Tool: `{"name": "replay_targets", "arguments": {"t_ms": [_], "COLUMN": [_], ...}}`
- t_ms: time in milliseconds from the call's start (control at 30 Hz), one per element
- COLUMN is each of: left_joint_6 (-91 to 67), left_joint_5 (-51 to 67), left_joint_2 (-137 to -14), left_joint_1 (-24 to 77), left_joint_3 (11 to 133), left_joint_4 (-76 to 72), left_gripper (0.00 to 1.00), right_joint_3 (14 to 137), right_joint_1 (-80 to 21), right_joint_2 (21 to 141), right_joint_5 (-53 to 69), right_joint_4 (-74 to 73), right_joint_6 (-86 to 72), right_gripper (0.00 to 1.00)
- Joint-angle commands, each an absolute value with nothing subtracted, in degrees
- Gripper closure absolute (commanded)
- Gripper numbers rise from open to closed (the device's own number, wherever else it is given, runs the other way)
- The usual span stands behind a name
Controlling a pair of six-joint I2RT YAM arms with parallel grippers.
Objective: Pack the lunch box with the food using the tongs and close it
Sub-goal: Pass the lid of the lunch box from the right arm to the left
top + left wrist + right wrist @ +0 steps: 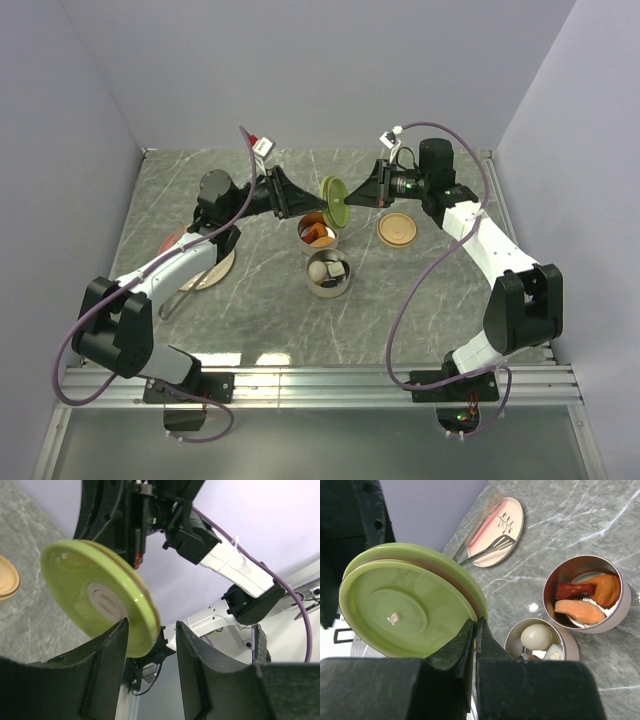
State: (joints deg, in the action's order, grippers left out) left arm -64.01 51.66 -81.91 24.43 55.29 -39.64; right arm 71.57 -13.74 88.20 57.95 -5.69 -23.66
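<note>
Near the middle of the grey, white-veined table (250, 310) in the top view, the nearer steel tin (325, 293) stands upright, round and shiny. It holds a smooth whitish ball (536, 636) and a small dark-and-white piece (338, 267). At the left of that view, partly under my left arm (170, 265), sits the flat pink plate (512, 515), printed with a thin sprig. The slim silvery tongs (492, 547) lie across it, one arm ending in a slotted head.

Just beyond the first tin, so close that I cannot tell whether they touch, the second tin (580, 562) holds glossy orange chunks (580, 611) and a darker red strip (570, 589). To its right the pale orange lid (397, 229) lies flat on the stone, a plain disc with a raised ring.

Farther back, above the open tins, the green lid (395, 615) hangs in the air on edge. It is a smooth disc with a small nub at the centre of one face and a pale round patch on the other. My right pincer (475, 627) is clamped on its rim, with only that rim between the fingers. My left pincer (150, 627) faces it from the other side with its broad matte black fingers (105, 665) parted. The lid's lower edge sits in that gap, and I cannot tell whether either finger touches it.
</note>
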Motion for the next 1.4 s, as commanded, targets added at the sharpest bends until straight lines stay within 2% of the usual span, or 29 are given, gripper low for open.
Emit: {"name": "replay_targets", "arguments": {"t_ms": [0, 200, 400, 667, 767, 867, 900, 967, 1033, 1067, 1133, 1167, 1233, 1367], "left_joint_6": [-67.5, -70.0, -68.6, -68.9, -69.2, -69.1, -68.8, -68.2, -67.2, -66.8, -64.2, -62.9, -59.9, -56.1], "left_joint_5": [53.4, 53.3, 52.2, 51.8, 51.9, 51.8, 51.7, 51.8, 51.9, 52.1, 52.4, 52.4, 52.4, 52.1], "left_joint_2": [-81.1, -81.1, -81.6, -81.8, -81.6, -81.5, -81.6, -81.4, -81.1, -81.1, -80.8, -80.3, -80.1, -79.8], "left_joint_1": [24.7, 24.7, 24.7, 24.9, 24.9, 24.9, 24.9, 24.9, 24.9, 24.8, 24.9, 24.8, 24.6, 24.3], "left_joint_3": [55.4, 54.1, 55.3, 55.1, 54.7, 54.6, 54.6, 54.9, 55.0, 55.5, 55.8, 56.5, 57.0, 57.7], "left_joint_4": [-48.8, -51.9, -48.5, -47.6, -47.6, -47.2, -46.8, -45.9, -45.2, -43.9, -41.8, -40.5, -36.9, -33.3], "left_gripper": [0.52, 0.62, 0.69, 0.74, 0.81, 0.92, 0.98, 1.00, 1.00, 1.00, 1.00, 1.00, 1.00, 1.00], "right_joint_3": [73.3, 73.0, 72.9, 72.9, 72.9, 72.6, 72.6, 72.9, 73.5, 73.8, 74.3, 74.5, 74.6, 74.9], "right_joint_1": [-14.2, -14.2, -14.2, -15.0, -15.1, -15.1, -15.0, -15.1, -15.0, -15.1, -15.1, -15.1, -15.0, -14.9], "right_joint_2": [86.2, 86.7, 86.2, 85.7, 85.6, 85.5, 85.5, 85.7, 86.1, 86.4, 86.7, 86.9, 87.1, 87.9], "right_joint_5": [58.4, 58.9, 59.1, 58.4, 58.4, 58.0, 57.9, 57.7, 57.4, 57.2, 57.0, 56.9, 56.5, 56.3], "right_joint_4": [-5.0, -4.2, -4.0, -4.5, -4.6, -4.4, -4.4, -5.1, -6.4, -6.6, -7.3, -7.6, -7.7, -7.6], "right_joint_6": [-22.8, -23.6, -23.5, -22.3, -22.0, -21.7, -21.7, -21.6, -21.4, -21.2, -21.2, -21.2, -21.5, -21.9], "right_gripper": [1.00, 1.00, 1.00, 1.00, 1.00, 1.00, 1.00, 1.00, 0.96, 0.86, 0.77, 0.66, 0.60, 0.58]}}
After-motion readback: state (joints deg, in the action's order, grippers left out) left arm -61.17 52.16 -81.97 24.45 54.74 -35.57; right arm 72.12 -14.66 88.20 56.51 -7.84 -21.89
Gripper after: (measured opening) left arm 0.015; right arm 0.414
